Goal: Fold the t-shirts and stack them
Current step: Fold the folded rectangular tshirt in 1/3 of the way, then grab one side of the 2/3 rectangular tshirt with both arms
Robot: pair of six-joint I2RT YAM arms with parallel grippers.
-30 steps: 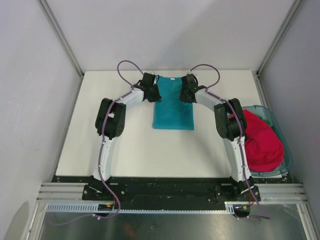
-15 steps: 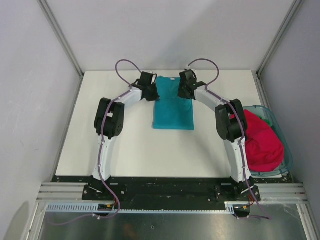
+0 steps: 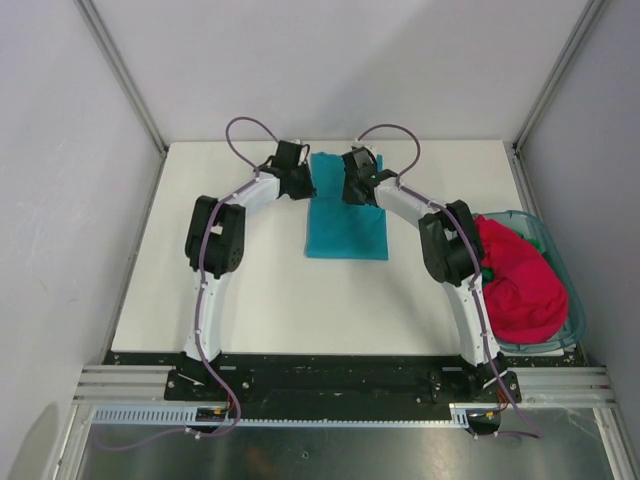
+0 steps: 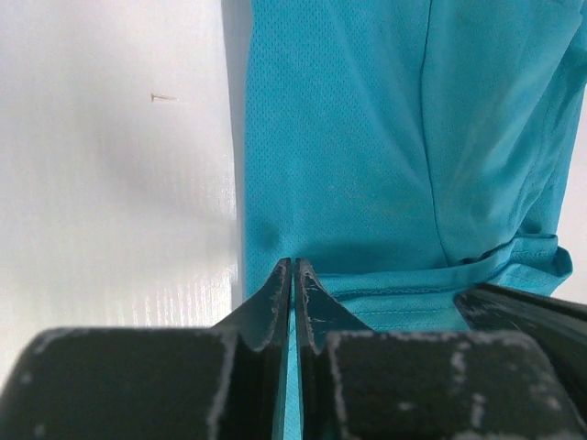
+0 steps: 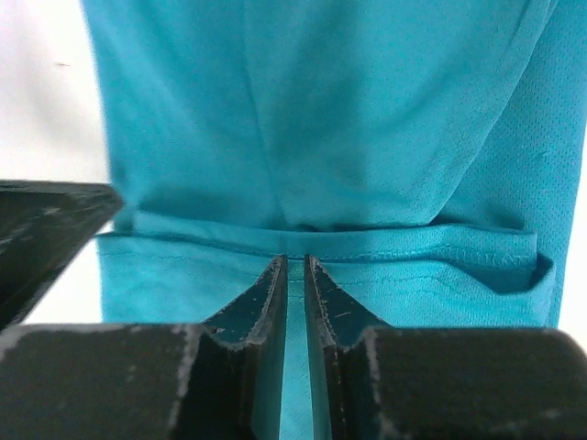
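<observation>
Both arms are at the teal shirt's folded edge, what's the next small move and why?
Probably move the left gripper nearward to the shirt's near left corner, keeping the right about where it is. The left fingers and right fingers each look shut at the folded edge across the middle of the teal t-shirt, which lies flat, only partly folded.

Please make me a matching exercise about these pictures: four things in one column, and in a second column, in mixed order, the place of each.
1 teal t-shirt
2 magenta t-shirt
3 basket
4 left gripper

A in the basket
B at the middle of the teal t-shirt's left edge
C flat on the table
D on the right, beside the right arm

Pairs: 1-C; 2-A; 3-D; 4-B
</observation>
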